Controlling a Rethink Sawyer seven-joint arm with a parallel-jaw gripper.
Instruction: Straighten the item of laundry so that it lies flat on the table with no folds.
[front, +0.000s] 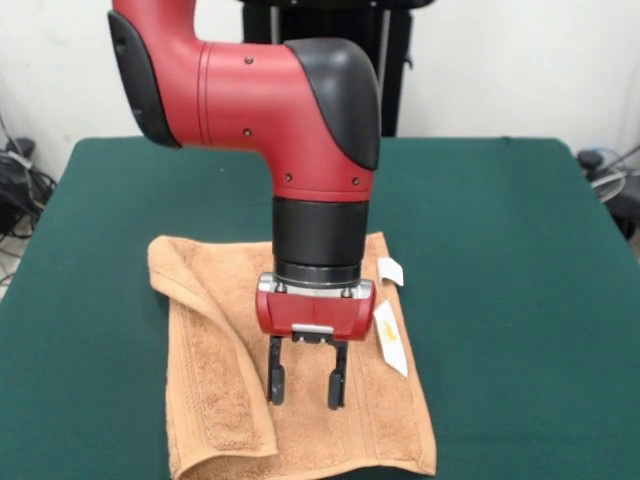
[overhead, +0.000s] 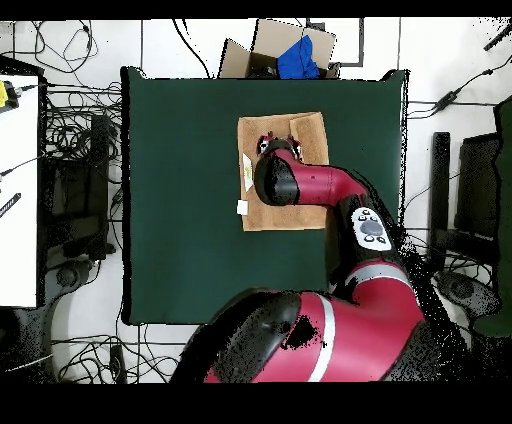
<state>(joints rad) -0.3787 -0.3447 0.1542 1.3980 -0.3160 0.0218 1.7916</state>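
Towel (front: 390, 420) fold lies beside our open, empty end effector (front: 305, 385); pinching both layers against the desk (front: 520, 280) risks dragging everything.

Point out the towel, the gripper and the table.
towel (front: 390, 425): front view, flat part near its front right corner.
gripper (front: 306, 385): front view, midway between the two open black fingertips above the towel.
table (overhead: 180, 180): overhead view, bare green top beside the towel.

bare green table (front: 520, 300) all around the towel (front: 220, 400), its folded flap under the arm (front: 300, 110)
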